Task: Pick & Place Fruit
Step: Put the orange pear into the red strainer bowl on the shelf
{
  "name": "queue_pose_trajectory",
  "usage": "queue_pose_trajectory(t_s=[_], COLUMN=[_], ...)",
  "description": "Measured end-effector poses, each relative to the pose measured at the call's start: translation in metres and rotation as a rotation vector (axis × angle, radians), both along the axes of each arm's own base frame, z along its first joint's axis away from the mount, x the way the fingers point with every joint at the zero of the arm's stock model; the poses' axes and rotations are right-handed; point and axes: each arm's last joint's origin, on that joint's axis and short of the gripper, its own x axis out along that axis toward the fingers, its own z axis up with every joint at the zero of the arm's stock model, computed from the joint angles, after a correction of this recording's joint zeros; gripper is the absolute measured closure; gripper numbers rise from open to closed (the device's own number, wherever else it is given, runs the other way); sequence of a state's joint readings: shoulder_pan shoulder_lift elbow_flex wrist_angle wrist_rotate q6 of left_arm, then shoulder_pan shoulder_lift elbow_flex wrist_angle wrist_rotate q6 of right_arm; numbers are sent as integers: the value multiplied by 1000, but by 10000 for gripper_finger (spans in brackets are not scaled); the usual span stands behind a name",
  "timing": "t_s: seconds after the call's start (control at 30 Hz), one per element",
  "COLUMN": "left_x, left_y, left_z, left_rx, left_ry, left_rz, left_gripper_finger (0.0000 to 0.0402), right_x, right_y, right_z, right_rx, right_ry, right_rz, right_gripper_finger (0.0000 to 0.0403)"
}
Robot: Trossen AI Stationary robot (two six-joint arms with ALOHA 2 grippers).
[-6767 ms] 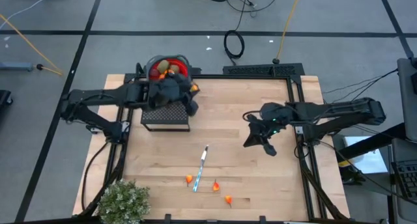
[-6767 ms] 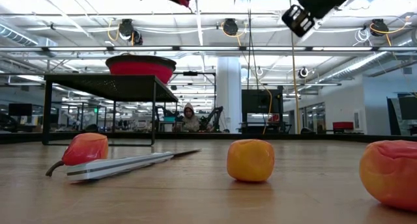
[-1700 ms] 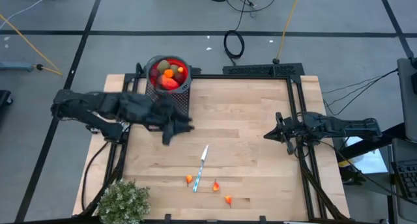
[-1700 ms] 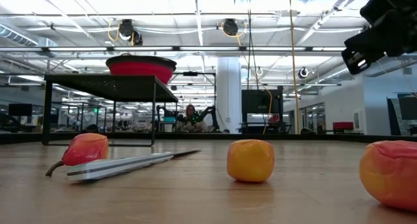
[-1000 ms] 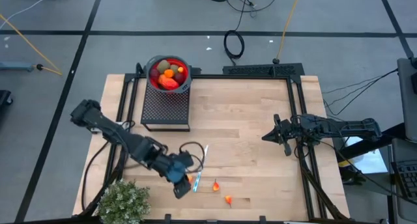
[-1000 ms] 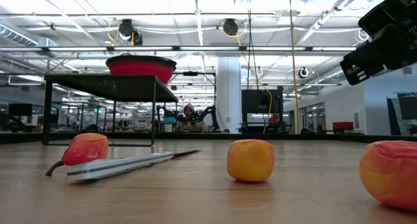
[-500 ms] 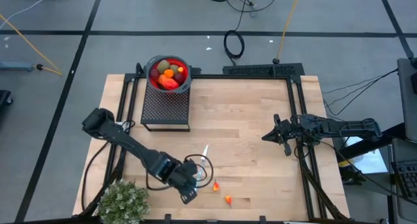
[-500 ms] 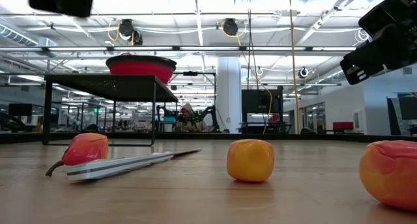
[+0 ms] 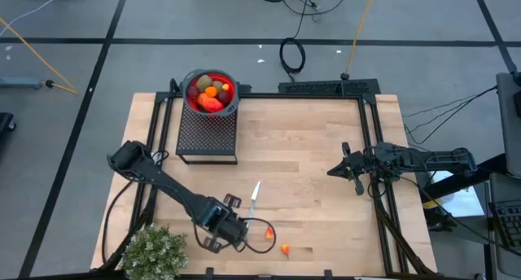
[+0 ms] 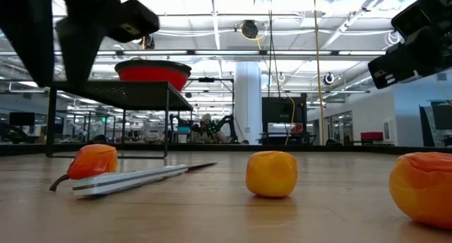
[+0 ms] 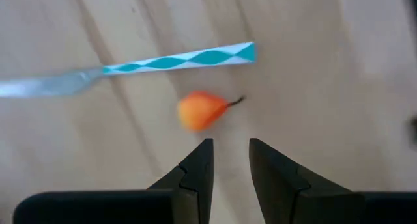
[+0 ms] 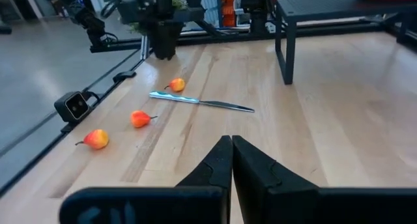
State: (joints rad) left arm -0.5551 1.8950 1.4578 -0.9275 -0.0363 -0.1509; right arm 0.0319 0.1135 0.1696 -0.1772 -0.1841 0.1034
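Three tiny red-orange fruit bits lie on the wooden table near its near edge; two show in the high view. The third lies on the wood just ahead of my left gripper, which hangs over it, open, pointing down, and hides it in the high view. More fruit fills the red bowl on the black mesh stand. My right gripper waits shut above the table's right side.
A knife with a teal-and-white handle lies beside the stemmed fruit bit, its blade toward the stand. A bushy grey-green plant stands at the near left corner. A black frame borders the table. Bare wood lies between knife and right arm.
My left gripper has swung from the bowl on the stand toward the near edge and come down over the leftmost fruit bit, which it now covers in the high view; its dark body has dropped into the low view. The fruit and knife lie where they were.
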Motion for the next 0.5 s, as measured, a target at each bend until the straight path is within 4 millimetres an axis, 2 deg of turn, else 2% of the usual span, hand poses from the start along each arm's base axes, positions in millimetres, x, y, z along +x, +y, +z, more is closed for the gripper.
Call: queue_pose_trajectory(t_s=[0.27,0.5], left_x=[8,15], left_y=[15,28], left_z=[2,0], left_rx=[146,113], left_ry=[-58,-36], left_rz=[-272,-428], left_gripper_finger=[302,284], right_x=[0,0], right_y=[0,0], right_z=[0,0], right_rx=[-18,-18], right_ry=[-4,-4], right_rz=[4,4], right_gripper_finger=[399,399])
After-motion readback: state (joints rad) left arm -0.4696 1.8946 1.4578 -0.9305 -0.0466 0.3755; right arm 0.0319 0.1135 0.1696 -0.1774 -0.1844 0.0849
